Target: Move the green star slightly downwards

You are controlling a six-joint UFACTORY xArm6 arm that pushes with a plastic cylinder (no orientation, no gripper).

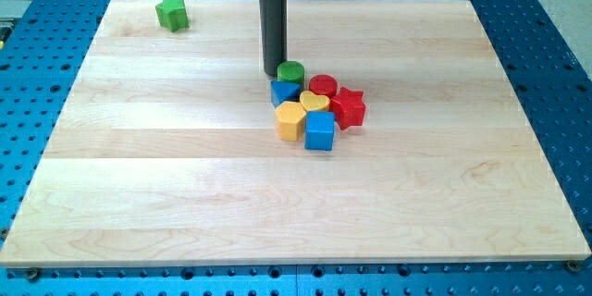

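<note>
The green star lies near the board's top left corner, alone. My tip stands near the board's middle top, far to the right of and below the star. The tip sits just left of a green cylinder at the top of a cluster of blocks.
The cluster below and right of the tip holds a blue triangle, a red cylinder, a red star, a yellow heart, a yellow hexagon and a blue cube. The wooden board lies on a blue perforated table.
</note>
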